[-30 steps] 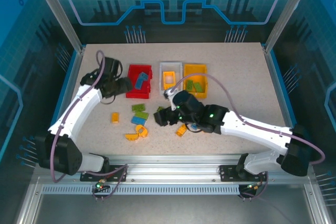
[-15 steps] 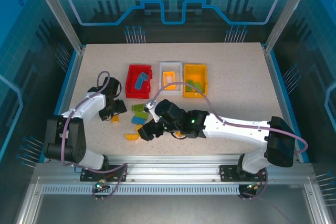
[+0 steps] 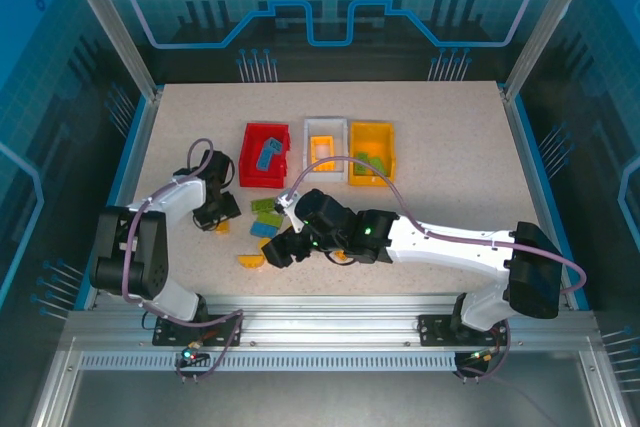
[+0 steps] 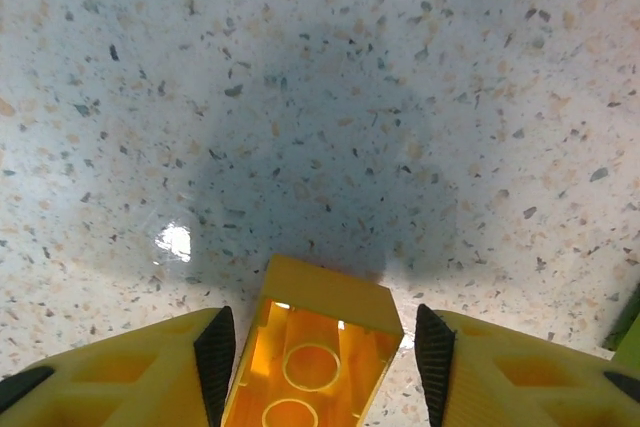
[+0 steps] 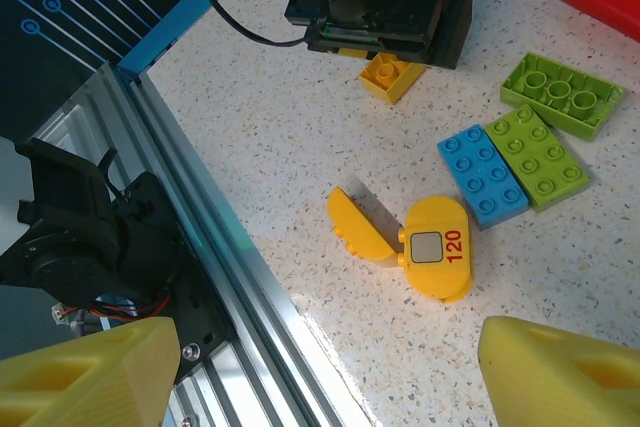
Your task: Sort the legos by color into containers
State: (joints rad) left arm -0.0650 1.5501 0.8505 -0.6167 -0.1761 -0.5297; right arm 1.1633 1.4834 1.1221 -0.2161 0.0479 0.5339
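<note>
Seen from above, a speckled table (image 3: 450,127) carries three bins in a row toward 12 o'clock: a red bin (image 3: 248,175), a white bin (image 3: 325,123) and an orange-yellow bin (image 3: 366,180). A tilted blue brick (image 3: 268,155) lies in the red bin, an orange brick (image 3: 322,150) in the white one, and green bricks (image 3: 372,162) in the orange-yellow one.

The remaining loose bricks sit on the table just below the bins, toward 6 o'clock. At 9 o'clock of this cluster the left gripper (image 4: 322,325) is lowered over a yellow brick (image 4: 312,342). Its fingers are spread, with the brick between the black pads (image 4: 215,357). A gap shows on the right side, but contact on the left cannot be told.

The right gripper (image 5: 325,347) hovers at 6 o'clock of the cluster, its yellow fingers (image 5: 90,372) wide apart and holding nothing. Ahead of it on the table lie a yellow half-round piece (image 5: 358,227) and, touching it, a yellow rounded tile marked 120 (image 5: 437,249). At 1 o'clock from the tile, a flat blue brick (image 5: 482,175) and a green brick (image 5: 535,157) lie side by side, touching. A second green brick (image 5: 562,94) rests just beyond them, near the red bin's corner. An aluminium rail (image 5: 230,287) runs along the table's near edge.
</note>
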